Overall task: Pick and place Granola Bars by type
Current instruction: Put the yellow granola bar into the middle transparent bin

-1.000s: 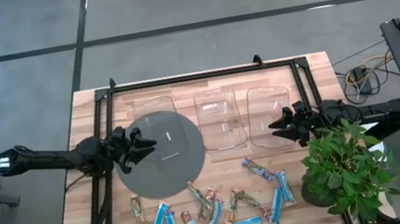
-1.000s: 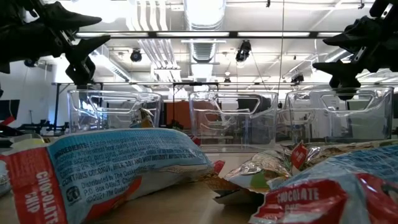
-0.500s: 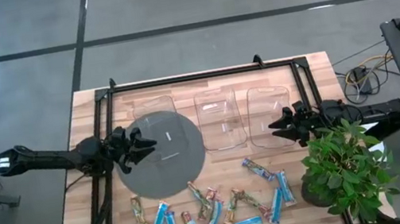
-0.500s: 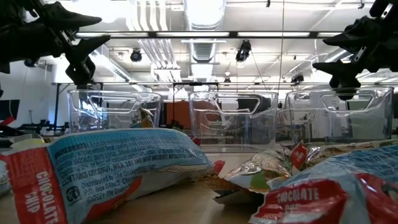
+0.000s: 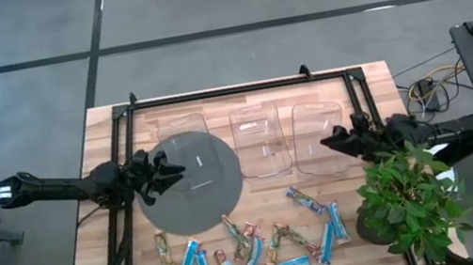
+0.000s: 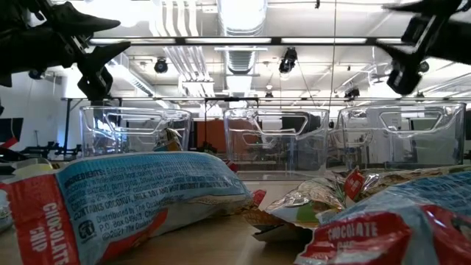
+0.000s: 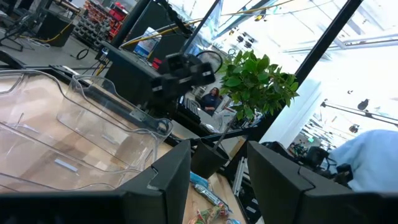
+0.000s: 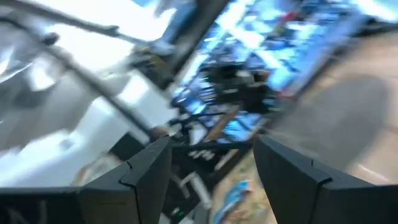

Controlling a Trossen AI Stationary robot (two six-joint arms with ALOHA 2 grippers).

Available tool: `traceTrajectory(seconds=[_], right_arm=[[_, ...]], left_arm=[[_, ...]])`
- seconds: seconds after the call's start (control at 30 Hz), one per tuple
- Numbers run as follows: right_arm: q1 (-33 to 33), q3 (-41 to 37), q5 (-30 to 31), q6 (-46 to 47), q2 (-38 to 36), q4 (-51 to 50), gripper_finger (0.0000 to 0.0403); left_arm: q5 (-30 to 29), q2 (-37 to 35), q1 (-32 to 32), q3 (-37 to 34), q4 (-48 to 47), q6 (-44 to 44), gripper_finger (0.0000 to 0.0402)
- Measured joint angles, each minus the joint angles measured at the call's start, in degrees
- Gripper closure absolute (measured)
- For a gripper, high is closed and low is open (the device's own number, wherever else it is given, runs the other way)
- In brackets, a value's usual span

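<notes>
Hovering my left fingers [image 5: 167, 172] over the grey disc [image 5: 192, 182] and right fingers [image 5: 329, 143] over the right-hand bin [image 5: 311, 111], both parted and empty; granola bars [image 5: 253, 239] lie scattered along the counter's [image 5: 107, 153] near edge, unsorted.

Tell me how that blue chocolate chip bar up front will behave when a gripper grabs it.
The blue chocolate chip bar lies flat in a puffy, crinkled wrapper, so it probably feels light and gives slightly when squeezed. The glossy film may be slippery. Being flat, it shouldn't roll, only slide on the wooden table.

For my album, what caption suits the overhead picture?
Two robot arms wait over a wooden table, three clear bins in a row, the left one over a grey disc, wrapped snack bars scattered along the front.
</notes>
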Motion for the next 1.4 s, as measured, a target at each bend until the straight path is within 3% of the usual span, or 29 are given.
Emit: traceTrajectory(seconds=[0.17, 0.4, 0.53, 0.6, 0.8, 1.17, 1.27, 1.4], right_arm=[[-0.1, 4.2, 0.7, -2.0, 6.0, 0.7, 0.0188], [-0.1, 15.7, 12.0, -0.3, 17.4, -8.4, 0.0188], [-0.2, 22.8, 15.1, -3.1, 26.6, -9.8, 0.0188], [-0.8, 27.1, 15.0, -2.9, 31.0, -16.2, 0.0188], [-2.8, 42.3, 6.7, 4.5, 44.8, -50.7, 0.0188], [-0.6, 64.7, -8.9, -0.4, 64.1, -91.1, 0.0188], [0.6, 67.8, -13.0, -0.3, 67.2, -98.1, 0.0188], [3.1, 67.7, -20.0, 1.6, 69.7, -99.6, 0.0188]], left_arm=[[0.0, 0.0, 0.0, 0.0, 0.0, 0.0, 0.0260], [0.0, 0.0, 0.0, 0.0, 0.0, 0.0, 0.0260], [0.0, 0.0, 0.0, 0.0, 0.0, 0.0, 0.0260], [0.0, 0.0, 0.0, 0.0, 0.0, 0.0, 0.0260], [0.0, 0.0, 0.0, 0.0, 0.0, 0.0, 0.0260], [0.0, 0.0, 0.0, 0.0, 0.0, 0.0, 0.0260], [0.0, 0.0, 0.0, 0.0, 0.0, 0.0, 0.0260], [0.0, 0.0, 0.0, 0.0, 0.0, 0.0, 0.0260]])
